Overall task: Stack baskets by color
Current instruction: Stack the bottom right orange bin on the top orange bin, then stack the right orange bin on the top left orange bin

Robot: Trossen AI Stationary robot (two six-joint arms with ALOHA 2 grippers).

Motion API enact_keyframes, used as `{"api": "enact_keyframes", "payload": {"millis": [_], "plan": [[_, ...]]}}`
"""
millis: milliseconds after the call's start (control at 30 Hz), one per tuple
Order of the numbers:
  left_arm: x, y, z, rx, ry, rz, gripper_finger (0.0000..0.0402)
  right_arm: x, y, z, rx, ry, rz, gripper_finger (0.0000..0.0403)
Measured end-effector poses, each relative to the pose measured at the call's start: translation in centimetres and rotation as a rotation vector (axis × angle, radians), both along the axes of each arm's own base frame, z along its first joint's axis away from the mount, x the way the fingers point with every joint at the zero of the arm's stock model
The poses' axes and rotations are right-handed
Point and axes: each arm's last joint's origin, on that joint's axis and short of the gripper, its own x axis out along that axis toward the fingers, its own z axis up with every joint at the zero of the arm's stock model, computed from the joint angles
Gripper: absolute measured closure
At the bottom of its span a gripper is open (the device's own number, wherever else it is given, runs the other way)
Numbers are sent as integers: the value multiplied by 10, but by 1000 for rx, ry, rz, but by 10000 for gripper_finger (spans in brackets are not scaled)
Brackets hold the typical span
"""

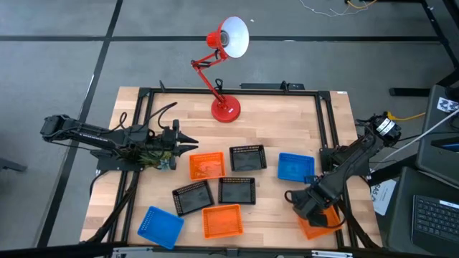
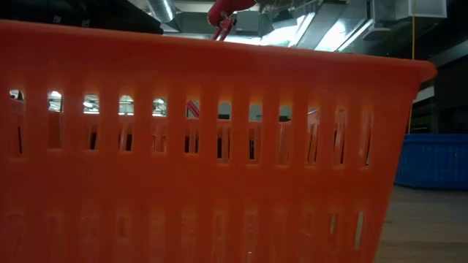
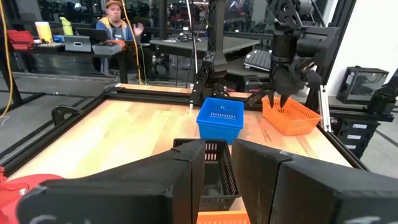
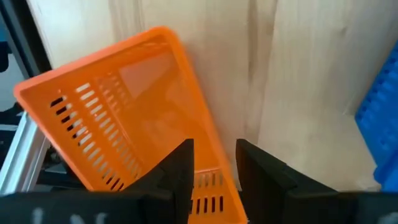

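Several baskets lie on the wooden table: orange ones (image 1: 206, 166) (image 1: 222, 220), black ones (image 1: 247, 158) (image 1: 192, 197) (image 1: 237, 190) and blue ones (image 1: 295, 167) (image 1: 159, 226). Another orange basket (image 1: 320, 223) sits askew at the near right, over the table's side rail. My right gripper (image 1: 310, 206) points steeply down onto it and is open astride its wall. My left gripper (image 1: 192, 144) waits level at the left, slightly open and holding nothing. It points toward a black basket (image 3: 214, 163). In the low view, an orange basket's slotted wall (image 2: 205, 146) fills most of the picture. My right gripper is astride one long wall of the orange basket, near a corner (image 4: 210, 177). One finger (image 4: 180, 168) is inside the basket and the other (image 4: 258, 168) is outside. The fingers come from above, slanting down, and lie across the wall. The basket sits tilted, its right end (image 4: 68, 99) over the rail.
A red desk lamp (image 1: 226, 107) stands at the table's far middle, its head (image 1: 233, 36) reaching beyond the far edge. A black frame (image 1: 326, 122) runs round the tabletop. Bare wood lies between the lamp and the baskets. A person (image 3: 115, 25) sits at a desk beyond the table.
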Motion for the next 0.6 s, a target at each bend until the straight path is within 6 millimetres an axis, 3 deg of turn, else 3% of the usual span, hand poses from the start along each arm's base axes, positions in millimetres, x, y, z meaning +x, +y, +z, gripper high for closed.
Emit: {"api": "enact_keyframes", "payload": {"millis": [267, 600], "plan": [[0, 0, 0, 0, 1, 0, 328, 0, 7, -4, -21, -47, 29, 284], [0, 0, -1, 1, 11, 0, 328, 7, 16, -38, -105, 56, 35, 284]]}}
